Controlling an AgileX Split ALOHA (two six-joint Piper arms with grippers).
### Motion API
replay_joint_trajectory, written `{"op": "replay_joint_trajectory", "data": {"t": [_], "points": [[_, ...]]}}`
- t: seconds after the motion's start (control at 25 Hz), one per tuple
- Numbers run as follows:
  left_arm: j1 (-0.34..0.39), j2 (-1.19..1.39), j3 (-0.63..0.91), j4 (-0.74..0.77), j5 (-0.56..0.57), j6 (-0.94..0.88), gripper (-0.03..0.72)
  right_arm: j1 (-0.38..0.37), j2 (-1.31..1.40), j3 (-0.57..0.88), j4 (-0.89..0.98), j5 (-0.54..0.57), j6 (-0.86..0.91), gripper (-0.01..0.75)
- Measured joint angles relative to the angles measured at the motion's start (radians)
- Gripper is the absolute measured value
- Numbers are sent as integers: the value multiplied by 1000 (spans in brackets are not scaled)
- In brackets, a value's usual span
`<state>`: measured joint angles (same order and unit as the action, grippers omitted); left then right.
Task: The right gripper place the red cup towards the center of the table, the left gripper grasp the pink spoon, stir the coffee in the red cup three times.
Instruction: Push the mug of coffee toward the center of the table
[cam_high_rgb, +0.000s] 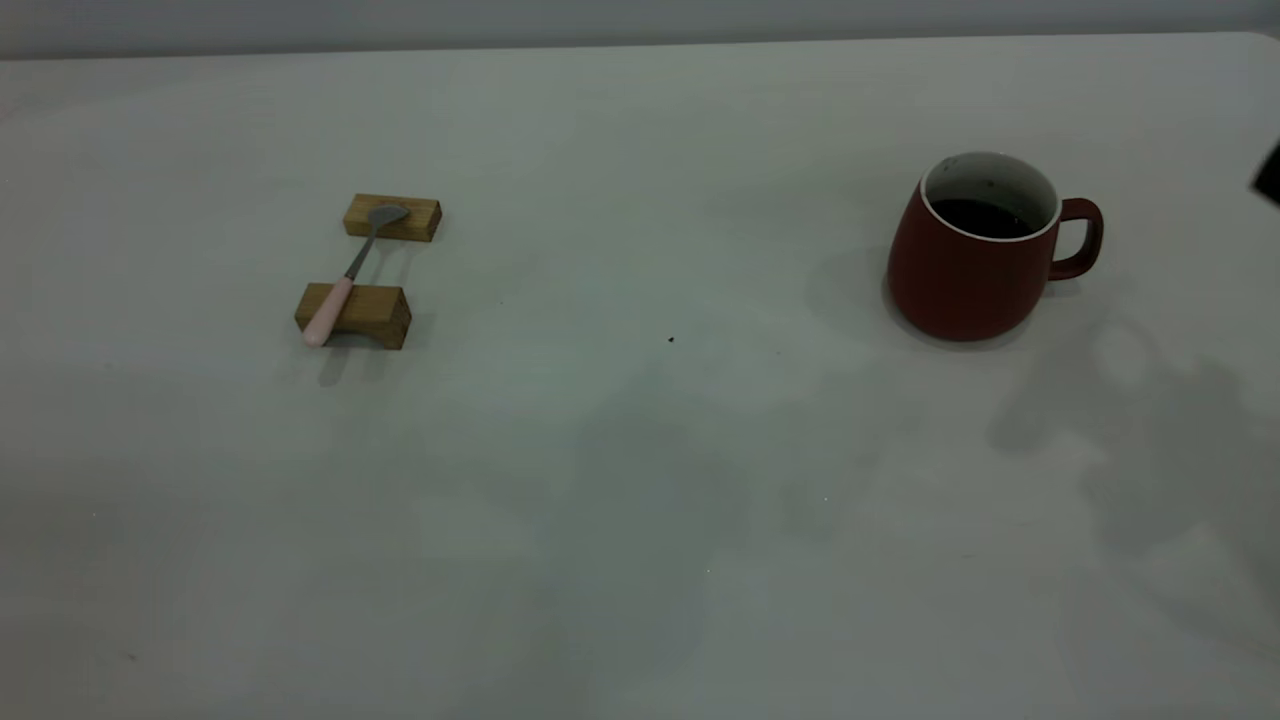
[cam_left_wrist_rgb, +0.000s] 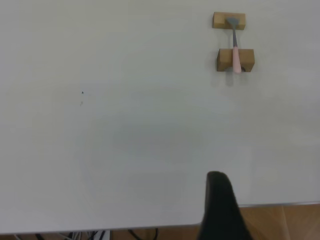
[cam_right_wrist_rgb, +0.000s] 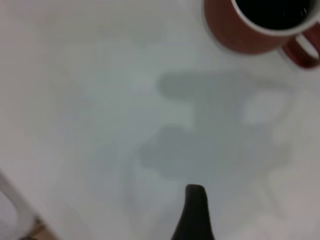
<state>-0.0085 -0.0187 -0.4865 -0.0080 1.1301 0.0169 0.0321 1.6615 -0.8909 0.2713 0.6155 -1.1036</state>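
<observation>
The red cup (cam_high_rgb: 975, 255) stands upright at the right of the table (cam_high_rgb: 640, 480), its handle (cam_high_rgb: 1082, 238) turned to the right, with dark coffee (cam_high_rgb: 985, 218) inside. In the right wrist view the cup (cam_right_wrist_rgb: 250, 30) is well ahead of the right gripper (cam_right_wrist_rgb: 196, 215), which touches nothing. A dark bit of that arm (cam_high_rgb: 1268, 180) shows at the right edge. The pink spoon (cam_high_rgb: 350, 275) lies across two wooden blocks at the left. The left gripper (cam_left_wrist_rgb: 220, 210) hangs over the table's near edge, far from the spoon (cam_left_wrist_rgb: 234, 47). It is out of the exterior view.
The two tan blocks (cam_high_rgb: 392, 217) (cam_high_rgb: 353, 314) carry the spoon's bowl and handle. A small dark speck (cam_high_rgb: 671, 340) marks the table's middle. The table edge (cam_left_wrist_rgb: 150, 227) shows in the left wrist view, with cables below it.
</observation>
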Motion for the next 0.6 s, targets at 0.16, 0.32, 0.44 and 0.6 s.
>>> {"op": "replay_joint_trajectory", "data": {"t": [0.16, 0.32, 0.44, 0.6], "points": [[0, 0, 0, 0, 0, 0, 550, 0, 181, -123, -14, -15, -94, 687], [0, 0, 0, 0, 0, 0, 550, 0, 333, -236, -81, -24, -134, 686], [0, 0, 0, 0, 0, 0, 550, 0, 431, -333, -150, -26, -139, 683], [0, 0, 0, 0, 0, 0, 550, 0, 540, -436, -204, -27, -158, 682]]}}
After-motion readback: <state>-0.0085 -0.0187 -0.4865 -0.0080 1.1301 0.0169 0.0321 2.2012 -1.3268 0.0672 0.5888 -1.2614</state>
